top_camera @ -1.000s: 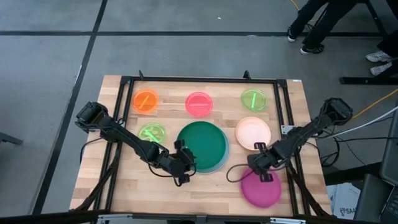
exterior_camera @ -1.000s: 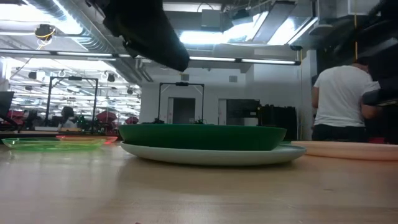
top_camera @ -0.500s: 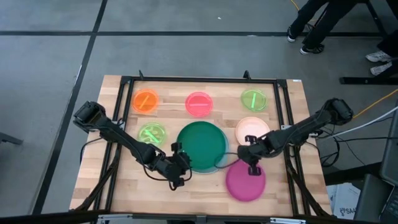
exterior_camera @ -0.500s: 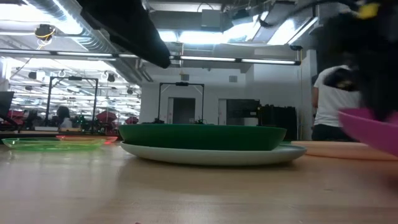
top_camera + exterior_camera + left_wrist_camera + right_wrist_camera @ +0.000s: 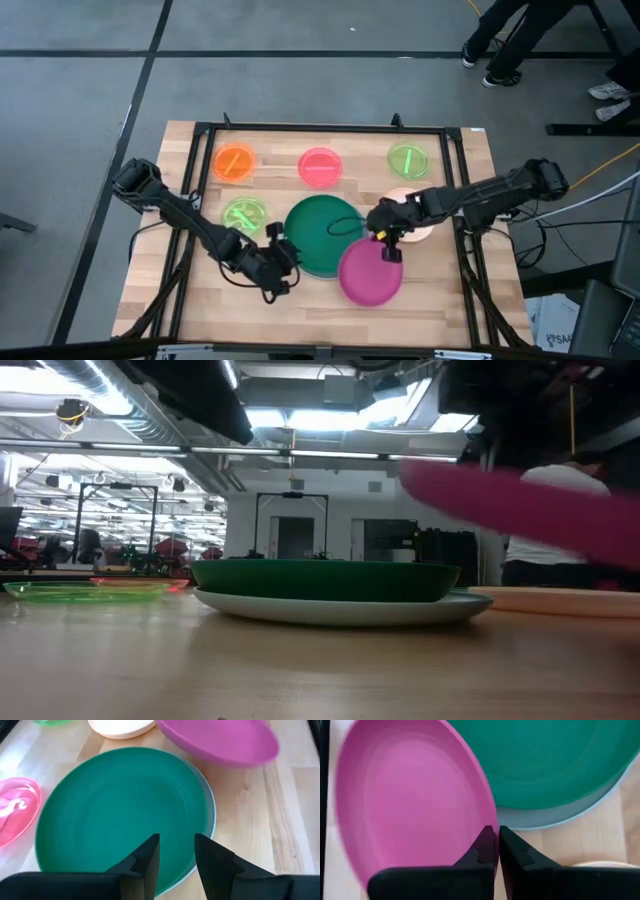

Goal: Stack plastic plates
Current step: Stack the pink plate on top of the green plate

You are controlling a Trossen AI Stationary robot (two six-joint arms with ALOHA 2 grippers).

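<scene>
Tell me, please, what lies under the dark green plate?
Under the dark green plate lies a pale blue plate; only its rim shows around the green edge. The rest is covered, so anything beneath cannot be seen.

Overhead, tabletop-level and two close wrist cameras share the green plate [image 5: 322, 234].

Two dark, jointed robot arms

Both the left arm [image 5: 190, 220] and the right arm [image 5: 480, 195] are black with rounded joint housings, thin black cables trailing alongside, and angular, matte black fingers [image 5: 145, 862].

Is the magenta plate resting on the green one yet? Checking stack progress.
No, the magenta plate hangs tilted above the table, clear of the dark green plate.
</scene>
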